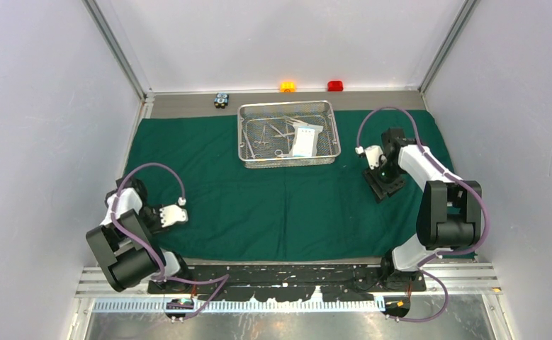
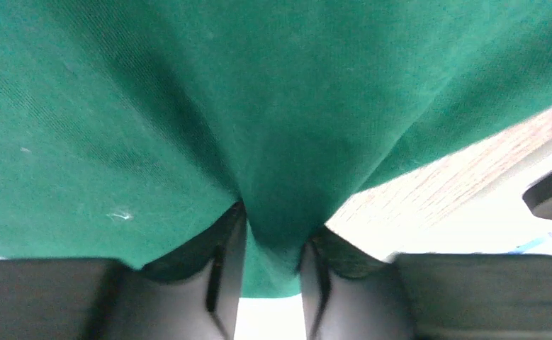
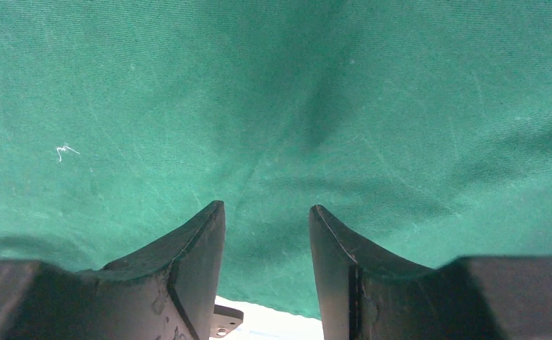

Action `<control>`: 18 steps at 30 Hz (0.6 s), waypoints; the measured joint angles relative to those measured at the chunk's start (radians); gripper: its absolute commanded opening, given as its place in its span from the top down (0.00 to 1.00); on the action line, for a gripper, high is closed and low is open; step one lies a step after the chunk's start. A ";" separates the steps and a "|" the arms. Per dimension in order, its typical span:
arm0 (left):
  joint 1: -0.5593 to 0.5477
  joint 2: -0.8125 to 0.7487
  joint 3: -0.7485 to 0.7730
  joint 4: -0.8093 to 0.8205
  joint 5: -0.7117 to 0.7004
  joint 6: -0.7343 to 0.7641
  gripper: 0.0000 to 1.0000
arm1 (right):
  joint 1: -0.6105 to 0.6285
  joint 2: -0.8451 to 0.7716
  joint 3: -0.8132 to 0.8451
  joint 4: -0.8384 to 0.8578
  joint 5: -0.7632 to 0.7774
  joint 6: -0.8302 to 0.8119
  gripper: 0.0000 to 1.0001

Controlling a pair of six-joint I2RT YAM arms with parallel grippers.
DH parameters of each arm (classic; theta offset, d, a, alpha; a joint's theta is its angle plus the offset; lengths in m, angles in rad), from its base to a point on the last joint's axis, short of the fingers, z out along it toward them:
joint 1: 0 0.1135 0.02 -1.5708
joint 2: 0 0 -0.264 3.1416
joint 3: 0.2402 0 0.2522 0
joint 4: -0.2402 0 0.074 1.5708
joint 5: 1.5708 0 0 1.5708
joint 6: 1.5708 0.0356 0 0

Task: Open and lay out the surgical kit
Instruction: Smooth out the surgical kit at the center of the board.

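A dark green cloth wrap point(image 1: 280, 205) is lying spread across the desk point(image 1: 188, 105). It is looking soft, light and limp, so a raised fold or an edge is likely the best hold. The left end effector point(image 2: 276, 237) is clenching a gathered fold near the cloth's near-left edge. The right end effector point(image 3: 267, 212) is hovering over the cloth with fingers apart, gripping nothing. At the cloth's far edge, a stiff silver wire-mesh tray point(image 1: 287, 105) is holding slim, likely slippery steel instruments point(image 1: 262, 138) and a flat white-blue packet point(image 1: 304, 140).

Well beyond both my jaws, three small blocks sit along the bare back strip of the surface point(image 1: 181, 105). The black-blue block point(image 1: 221, 100) is toward my left jaws, the orange block point(image 1: 288, 86) is between, and the red block point(image 1: 335, 86) is nearest my right jaws.
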 measured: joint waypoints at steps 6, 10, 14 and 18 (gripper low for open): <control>-0.006 0.001 0.108 -0.146 0.094 -0.003 0.81 | 0.001 0.012 0.012 -0.002 0.000 0.004 0.49; -0.070 0.030 0.236 -0.235 0.127 -0.042 0.82 | 0.005 0.014 0.032 -0.002 0.000 0.008 0.49; -0.211 0.122 0.346 -0.261 0.129 -0.138 0.81 | 0.005 0.014 0.040 -0.003 0.002 0.012 0.49; -0.327 0.284 0.498 -0.273 0.126 -0.255 0.75 | 0.006 0.014 0.040 -0.010 0.006 0.017 0.49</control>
